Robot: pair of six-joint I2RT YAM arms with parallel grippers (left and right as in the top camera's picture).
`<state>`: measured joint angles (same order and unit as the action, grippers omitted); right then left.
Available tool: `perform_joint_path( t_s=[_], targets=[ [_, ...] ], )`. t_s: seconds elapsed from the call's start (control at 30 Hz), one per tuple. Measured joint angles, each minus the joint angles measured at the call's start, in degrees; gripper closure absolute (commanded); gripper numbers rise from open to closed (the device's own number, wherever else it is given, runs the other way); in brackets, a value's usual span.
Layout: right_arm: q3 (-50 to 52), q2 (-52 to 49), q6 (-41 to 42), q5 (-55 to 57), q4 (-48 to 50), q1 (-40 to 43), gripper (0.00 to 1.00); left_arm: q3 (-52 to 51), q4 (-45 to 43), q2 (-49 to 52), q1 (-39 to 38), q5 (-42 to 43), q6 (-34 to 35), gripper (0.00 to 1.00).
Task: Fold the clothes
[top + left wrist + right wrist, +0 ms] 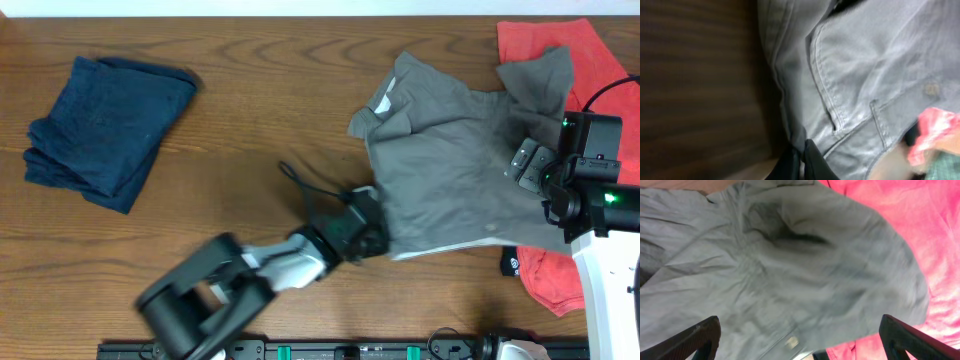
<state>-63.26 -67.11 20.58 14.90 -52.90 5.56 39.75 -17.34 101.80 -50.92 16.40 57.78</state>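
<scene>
A grey garment (450,165) is spread loosely and crumpled on the right half of a brown wooden desk (250,60), with its collar-like folds toward the far edge. Stitched seams and a small button are seen on its cloth in the left wrist view. It is laid partly over a red garment (560,40), which shows beyond it at the far right corner and again at the near right edge. In the right wrist view the red cloth (925,225) is seen to the right of the grey cloth (790,270), touching it.

The left pincer (368,235) is placed at the near left edge of the grey garment. In the left wrist view its dark fingers (812,162) are seen pressed together at the bottom of the frame, with a fold of the grey garment's edge (790,85) pinched between them. A patch of red (935,130) is visible at the lower right of that blurred view.

The right pincer (528,165) is held over the right side of the grey garment. In its own view the two fingers (695,340) are spread wide apart, one at each lower corner, with grey and red cloth seen between them (800,330).

A dark blue garment (100,130) is found folded at the far left of the desk, well apart from the other clothes. A thin black cable (300,185) is looped on the wood near the left arm.
</scene>
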Motion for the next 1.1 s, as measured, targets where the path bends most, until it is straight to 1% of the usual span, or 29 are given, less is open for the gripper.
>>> perform_joint_path(
  t_s=[0.07, 0.1, 0.2, 0.27, 0.33, 0.4, 0.47, 0.53, 0.57, 0.6, 0.63, 0.67, 0.7, 0.73, 0.77, 0.8, 0.83, 0.87, 0.97, 1.1],
  targets=[
    [0.0, 0.0, 0.0, 0.0, 0.0, 0.0, 0.01, -0.2, 9.88, -4.52, 3.93, 1.7, -4.87, 0.94],
    [0.0, 0.0, 0.0, 0.0, 0.0, 0.0, 0.01, -0.22, 16.15, -7.8, 6.73, 2.38, -8.5, 0.94],
    [0.0, 0.0, 0.0, 0.0, 0.0, 0.0, 0.01, -0.61, 27.85, -17.53, 14.78, 3.43, -16.2, 0.94],
    [0.0, -0.15, 0.0, -0.15, 0.0, 0.0, 0.01, -0.72, 32.94, -25.16, 21.62, 4.13, -20.24, 0.94],
    [0.0, -0.7, 0.0, -0.76, 0.0, 0.0, 0.01, -0.74, 35.69, -32.79, 29.33, 4.5, -23.17, 0.94],
    [0.0, -1.36, -0.02, -1.57, 0.0, 0.0, 0.01, -0.74, 36.04, -38.75, 36.22, 4.61, -24.96, 0.94],
    [0.0, -2.19, -0.02, -2.8, 0.0, 0.0, 0.01, -0.74, 35.63, -43.47, 42.49, 4.39, -26.32, 0.94],
    [0.0, -2.86, -0.28, -4.09, -0.02, 0.0, 0.04, -0.74, 35.08, -46.25, 48.02, 4.46, -27.15, 0.94],
    [0.0, -3.28, -0.66, -4.81, -0.04, 0.0, 0.07, -0.74, 35.06, -47.08, 50.75, 4.42, -27.63, 0.83],
    [0.0, -3.63, -0.98, -5.29, -0.07, 0.0, 0.11, -0.74, 35.15, -47.36, 52.68, 4.33, -28.15, 0.61],
    [0.0, -4.02, -1.4, -5.84, -0.07, 0.0, 0.15, -0.74, 35.39, -47.34, 55.01, 4.26, -28.3, 0.37],
    [0.0, -4.42, -1.68, -6.16, -0.09, 0.0, 0.23, -0.74, 35.89, -47.12, 56.33, 4.42, -28.3, 0.15],
    [0.0, -4.85, -1.9, -6.4, -0.04, 0.0, 0.4, -0.74, 36.79, -46.8, 57.42, 4.94, -28.35, 0.02],
    [0.0, -5.2, -2.05, -6.67, 0.07, 0.0, 0.56, -0.79, 37.88, -46.36, 58.12, 5.75, -28.44, 0.02],
    [0.0, -5.9, -2.03, -6.88, 0.46, 0.0, 0.74, -0.79, 39.3, -45.7, 58.4, 7.32, -28.5, 0.02],
    [0.0, -6.38, -2.03, -7.02, 0.81, 0.0, 0.84, -0.83, 40.41, -45.2, 58.38, 8.57, -28.5, 0.02],
    [0.0, -7.06, -2.03, -7.06, 1.46, 0.0, 0.97, -0.83, 41.72, -44.59, 58.21, 10.43, -28.52, 0.02],
    [0.0, -8.0, -2.05, -7.26, 2.36, 0.0, 0.99, -0.83, 43.08, -44.02, 57.86, 12.24, -28.57, 0.02],
    [0.0, -11.19, -2.21, -7.58, 6.14, 0.0, 0.99, -0.87, 46.71, -42.6, 55.69, 17.25, -28.74, 0.02],
    [0.0, -16.04, -4.24, -7.69, 12.31, 0.0, 0.99, -0.9, 50.21, -41.77, 50.75, 20.85, -29.07, 0.02]
  ],
)
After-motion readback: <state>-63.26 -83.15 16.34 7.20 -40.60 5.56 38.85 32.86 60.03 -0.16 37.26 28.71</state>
